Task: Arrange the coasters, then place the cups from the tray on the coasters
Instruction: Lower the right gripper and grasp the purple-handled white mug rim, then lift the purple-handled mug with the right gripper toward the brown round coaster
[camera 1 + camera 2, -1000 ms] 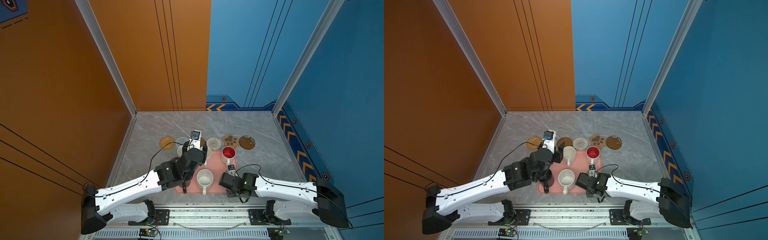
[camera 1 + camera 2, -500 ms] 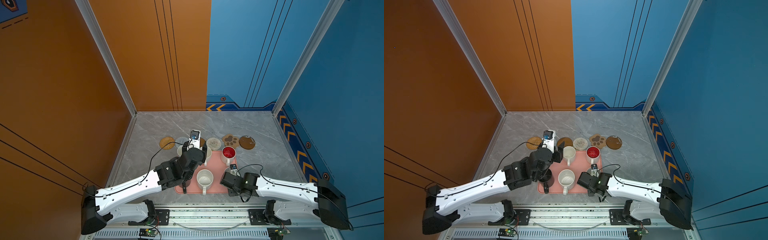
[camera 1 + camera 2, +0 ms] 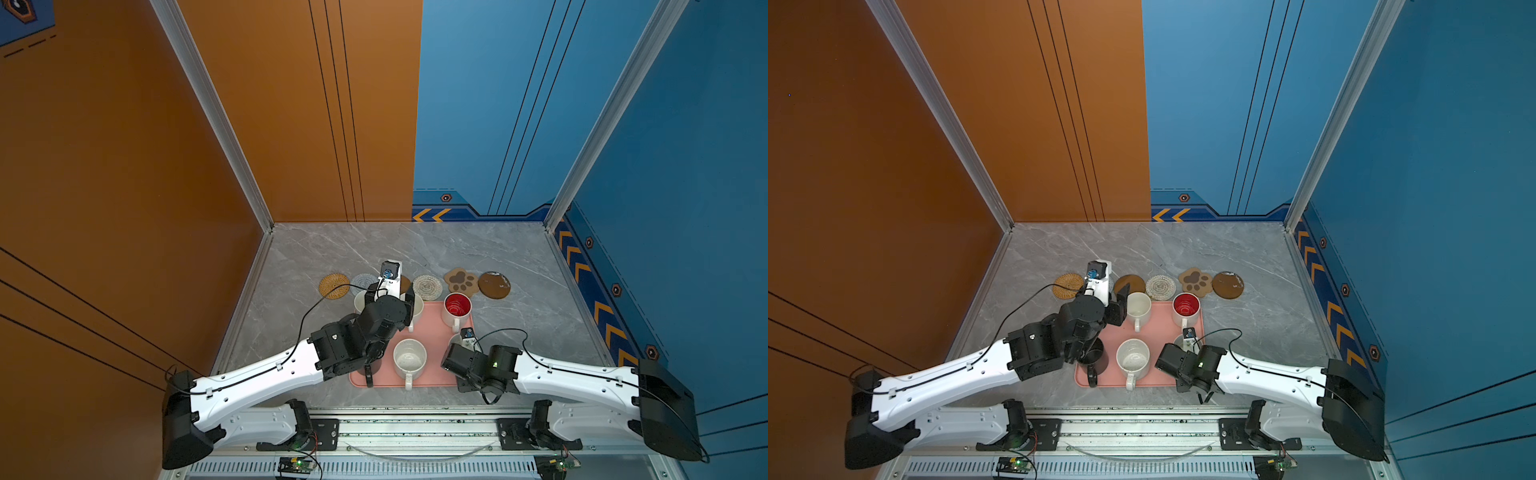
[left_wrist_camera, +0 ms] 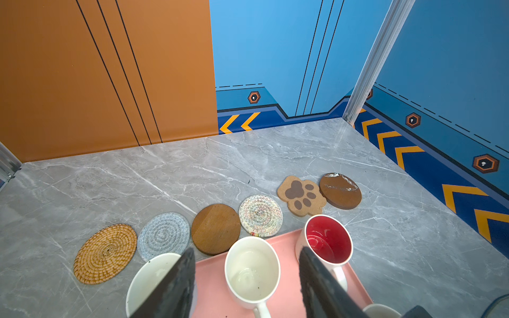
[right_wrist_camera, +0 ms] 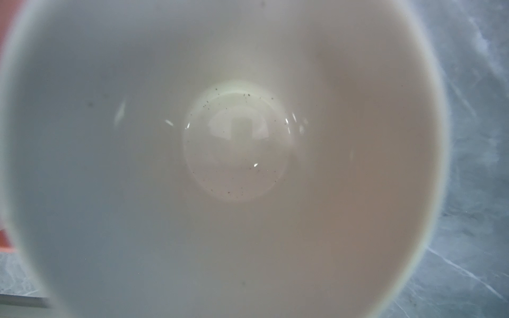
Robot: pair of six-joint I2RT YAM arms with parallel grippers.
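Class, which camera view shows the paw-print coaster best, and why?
The left wrist view: the paw-print coaster lies large, sharp and unobstructed. Both top views show it whole but small. The right wrist view is filled by a mug.

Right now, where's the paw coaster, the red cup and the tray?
paw coaster (image 4: 301, 196): left wrist view, its middle.
red cup (image 4: 329, 239): left wrist view, red inside.
tray (image 3: 434, 334): a top view, under the mugs.

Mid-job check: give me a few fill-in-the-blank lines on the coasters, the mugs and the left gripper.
Behind the tray lie ___ coasters in a row.
The mug nearest the paw-print coaster is ___ inside.
The left gripper is ___ and holds nothing.
Missing words: six; red; open.
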